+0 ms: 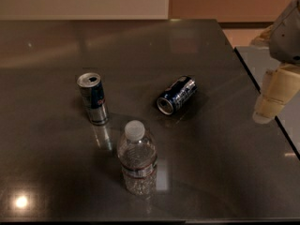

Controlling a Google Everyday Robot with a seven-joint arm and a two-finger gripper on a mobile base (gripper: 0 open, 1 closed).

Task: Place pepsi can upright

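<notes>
The pepsi can (176, 95) is short and dark navy with white markings. It lies on its side near the middle of the dark table (211, 172), with its silver end facing the front left. My gripper (271, 97) hangs at the right edge of the view, over the table's right edge. It is well to the right of the can, apart from it, and holds nothing that I can see.
A slimmer silver-and-blue can (93, 98) stands upright left of the pepsi can. A clear water bottle (137, 158) with a white cap stands in front, between the two cans. A second surface (262, 64) adjoins the table on the right.
</notes>
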